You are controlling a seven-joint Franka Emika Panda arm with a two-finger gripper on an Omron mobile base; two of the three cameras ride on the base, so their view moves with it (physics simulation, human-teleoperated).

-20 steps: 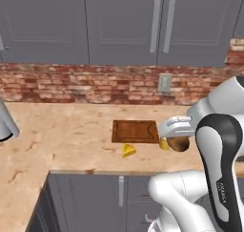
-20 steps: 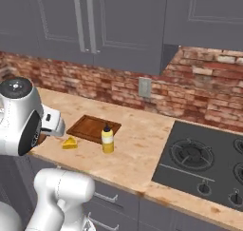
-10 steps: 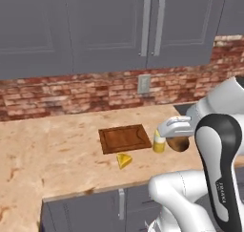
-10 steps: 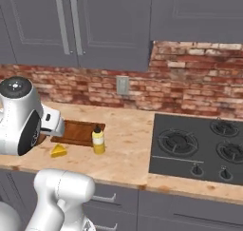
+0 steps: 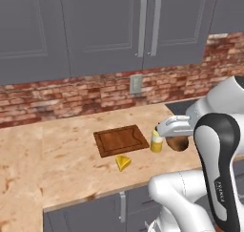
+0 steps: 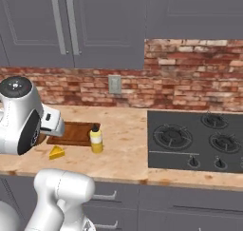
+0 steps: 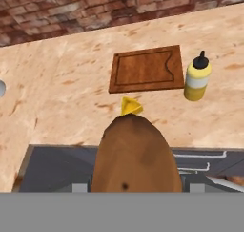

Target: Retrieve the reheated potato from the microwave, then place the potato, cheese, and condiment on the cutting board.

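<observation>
Brick wall and grey cabinets back a pale speckled tabletop, where the cutting board lies bare. That fits the potato being the first item bound for it. The cheese sits just in front of the board near the tabletop's edge, and the condiment stands upright just beside the board's right end. The hand pinches the potato, hanging out over the tabletop's front edge, short of the board, with the white forearm bent forward from the base.
</observation>
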